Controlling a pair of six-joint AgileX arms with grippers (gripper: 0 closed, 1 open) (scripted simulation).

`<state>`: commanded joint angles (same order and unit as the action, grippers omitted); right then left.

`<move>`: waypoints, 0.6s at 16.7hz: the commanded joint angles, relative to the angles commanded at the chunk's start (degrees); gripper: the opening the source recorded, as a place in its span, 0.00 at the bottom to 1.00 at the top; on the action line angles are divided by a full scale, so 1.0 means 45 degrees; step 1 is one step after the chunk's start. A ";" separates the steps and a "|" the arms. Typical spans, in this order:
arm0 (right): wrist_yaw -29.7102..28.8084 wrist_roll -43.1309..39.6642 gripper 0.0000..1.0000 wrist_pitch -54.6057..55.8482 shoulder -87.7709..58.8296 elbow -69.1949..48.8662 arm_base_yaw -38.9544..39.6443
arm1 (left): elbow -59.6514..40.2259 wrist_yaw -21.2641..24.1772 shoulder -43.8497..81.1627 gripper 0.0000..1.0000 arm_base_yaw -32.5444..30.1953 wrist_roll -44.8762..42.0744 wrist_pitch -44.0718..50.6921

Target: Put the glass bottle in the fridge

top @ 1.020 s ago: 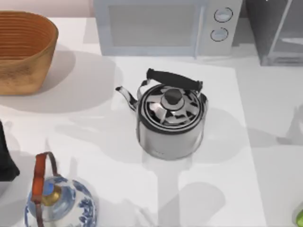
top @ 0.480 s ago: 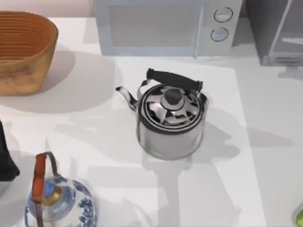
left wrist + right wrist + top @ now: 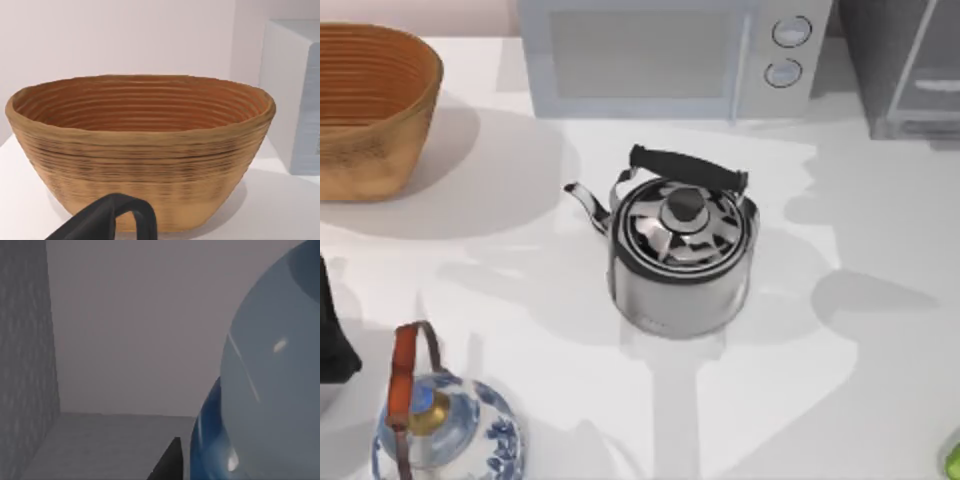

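The glass bottle (image 3: pixel 270 390) looms blue and see-through in the right wrist view, very close to the camera. One dark fingertip (image 3: pixel 170 462) of my right gripper lies against its side. Behind it are plain grey walls and a grey floor, like the inside of a cabinet. The fridge (image 3: pixel 910 65) is the dark grey box with a pale frame at the table's back right corner in the top view. My left arm (image 3: pixel 330 335) rests at the left edge, and its gripper (image 3: pixel 107 220) faces the basket.
A steel kettle (image 3: pixel 682 255) stands mid-table, with a light grey microwave (image 3: pixel 665 55) behind it. A woven basket (image 3: pixel 370 105) sits back left and a blue-and-white teapot (image 3: pixel 445 430) front left. A bright green thing (image 3: pixel 952 462) peeks in front right.
Shadows on the right half of the table have shifted and spread. The kettle, basket, teapot and left arm have not moved.
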<state>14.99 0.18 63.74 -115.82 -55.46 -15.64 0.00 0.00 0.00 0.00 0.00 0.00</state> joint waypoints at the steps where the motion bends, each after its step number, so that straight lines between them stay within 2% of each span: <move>1: -0.0024 0.0048 0.01 0.0068 -0.0487 -0.0091 -0.0034 | 0.0000 0.0000 0.0000 1.00 0.0000 0.0000 0.0000; 10: -0.0056 0.0119 0.01 0.0066 -0.1285 -0.0302 0.0045 | 0.0000 0.0000 0.0000 1.00 0.0000 0.0000 0.0000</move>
<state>14.74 0.71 64.04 -121.60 -56.82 -15.44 0.00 0.00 0.00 0.00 0.00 0.00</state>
